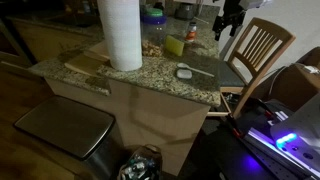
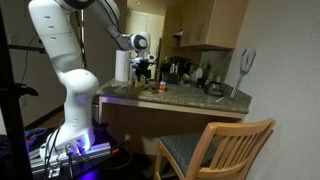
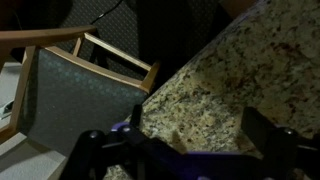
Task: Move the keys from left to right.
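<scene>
The speckled granite countertop [image 1: 150, 82] takes up most of what we see, and in the wrist view it fills the right side of the picture, its edge running diagonally. The white arm [image 2: 70, 60] rises beside one short end of the counter and bends over it. A wooden chair [image 1: 258, 45] with a slatted back stands at that same end, and we see its grey seat [image 3: 70, 95] below the counter's edge in the wrist view. On the floor in front of the long near edge sits a bin [image 1: 65, 130] with a flat metal lid. A tall paper towel roll [image 1: 121, 35] stands upright near the middle of the top, with a wooden cutting board [image 1: 85, 63] lying just beside it towards the corner away from the chair. A yellow-green sponge [image 1: 174, 45] lies nearer the back edge. The gripper [image 1: 228, 22] hangs above the chair-end edge, clear of the surface. In the wrist view we see the gripper [image 3: 178, 138] with its fingers [image 3: 92, 140] spread wide and nothing held between them. The keys [image 1: 184, 72], a small pale shape too small for us to make out in detail, lie flat on the granite near the chair-end corner of the near edge, well apart from the gripper.
</scene>
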Available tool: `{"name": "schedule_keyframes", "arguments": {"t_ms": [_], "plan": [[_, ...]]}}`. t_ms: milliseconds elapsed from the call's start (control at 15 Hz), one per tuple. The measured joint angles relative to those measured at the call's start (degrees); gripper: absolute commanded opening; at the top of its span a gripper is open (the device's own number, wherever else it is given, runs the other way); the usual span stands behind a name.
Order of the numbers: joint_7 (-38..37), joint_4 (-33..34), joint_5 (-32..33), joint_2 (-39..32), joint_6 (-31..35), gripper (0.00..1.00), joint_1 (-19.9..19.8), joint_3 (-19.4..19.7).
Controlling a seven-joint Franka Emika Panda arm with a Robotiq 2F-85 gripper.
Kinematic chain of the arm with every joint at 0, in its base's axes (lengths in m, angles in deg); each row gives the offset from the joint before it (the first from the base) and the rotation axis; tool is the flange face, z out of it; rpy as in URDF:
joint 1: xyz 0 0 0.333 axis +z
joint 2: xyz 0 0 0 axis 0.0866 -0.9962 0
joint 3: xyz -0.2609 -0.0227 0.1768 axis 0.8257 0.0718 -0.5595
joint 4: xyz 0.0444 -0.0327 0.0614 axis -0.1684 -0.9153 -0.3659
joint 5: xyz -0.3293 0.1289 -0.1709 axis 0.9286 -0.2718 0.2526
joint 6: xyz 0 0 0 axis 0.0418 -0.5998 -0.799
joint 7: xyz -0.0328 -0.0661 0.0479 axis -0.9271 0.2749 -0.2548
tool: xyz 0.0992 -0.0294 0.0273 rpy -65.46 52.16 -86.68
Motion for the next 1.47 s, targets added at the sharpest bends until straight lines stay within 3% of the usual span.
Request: {"name": "schedule_keyframes", "arguments": {"t_ms": [467,733,1267,1467], "plan": [[-3.56,0.00,-3.09,0.00,-0.18,1.00,0.32,0.08],[-7.84,-0.03,-5.95,0.00,3.31,1.00,0.41,0.08],[-8.42,-1.97,-7.81,1.06,3.47,1.00,1.41,-0.13],[-10.11,1.06,-9.51,-4.75,6.16,1.00,1.47,-0.24]]}}
